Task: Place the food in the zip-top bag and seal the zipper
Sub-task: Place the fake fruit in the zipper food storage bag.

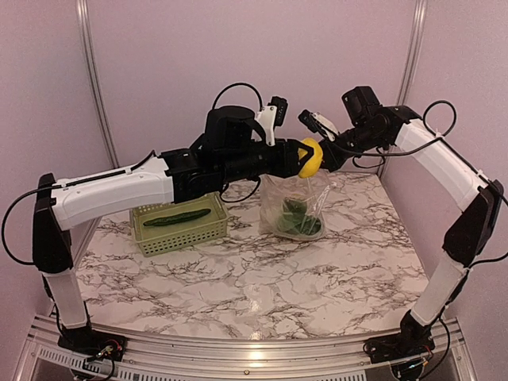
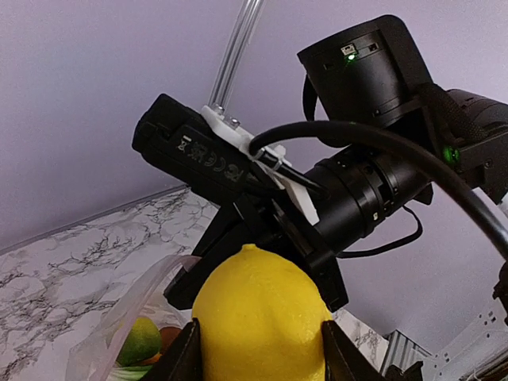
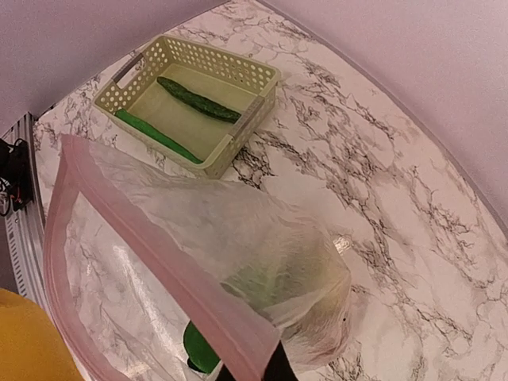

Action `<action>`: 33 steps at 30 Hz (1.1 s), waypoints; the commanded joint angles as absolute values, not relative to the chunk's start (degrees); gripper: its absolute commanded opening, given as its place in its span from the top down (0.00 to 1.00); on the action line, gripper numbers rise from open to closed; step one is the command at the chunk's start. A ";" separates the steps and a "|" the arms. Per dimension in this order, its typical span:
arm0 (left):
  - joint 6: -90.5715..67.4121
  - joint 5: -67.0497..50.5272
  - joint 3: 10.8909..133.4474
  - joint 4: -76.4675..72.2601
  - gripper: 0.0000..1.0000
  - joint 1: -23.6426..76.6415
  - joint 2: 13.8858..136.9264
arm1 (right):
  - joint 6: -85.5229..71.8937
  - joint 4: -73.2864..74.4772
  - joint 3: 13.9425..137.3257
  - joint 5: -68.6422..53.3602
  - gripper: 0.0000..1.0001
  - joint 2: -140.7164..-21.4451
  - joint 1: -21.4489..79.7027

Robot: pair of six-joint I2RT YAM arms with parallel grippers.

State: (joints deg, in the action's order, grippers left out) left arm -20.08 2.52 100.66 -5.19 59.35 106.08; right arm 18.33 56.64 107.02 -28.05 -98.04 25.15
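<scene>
Above the zip-top bag (image 1: 295, 206), left claw (image 2: 260, 357) pinches lemon (image 2: 258, 305), right claw (image 3: 252, 369) pinches zipper (image 3: 151, 246).

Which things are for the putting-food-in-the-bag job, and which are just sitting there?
For the job:
- lemon, held in the left gripper
- zip-top bag
- zipper, pinched by the right gripper
- leafy greens inside the bag
- cucumber in the green basket

Just there:
- green basket
- marble table
</scene>
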 commanded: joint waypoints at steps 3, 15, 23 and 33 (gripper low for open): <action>-17.80 14.66 106.06 4.85 0.67 59.68 110.86 | 15.31 56.01 107.12 -31.69 1.00 -94.79 24.09; -16.61 22.92 114.97 11.93 0.56 59.50 119.79 | 14.06 56.19 105.75 -37.90 1.00 -93.79 20.92; -17.50 25.76 126.49 15.90 0.23 59.25 125.89 | 12.85 56.45 106.33 -41.90 1.00 -93.93 18.90; -13.52 13.96 110.06 -0.28 0.12 60.27 110.84 | 11.68 54.90 105.87 -39.77 1.00 -95.83 16.26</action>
State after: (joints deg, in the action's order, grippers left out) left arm -16.32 20.84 117.80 10.04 59.57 120.55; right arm 12.12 57.10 105.06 -39.55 -95.68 16.62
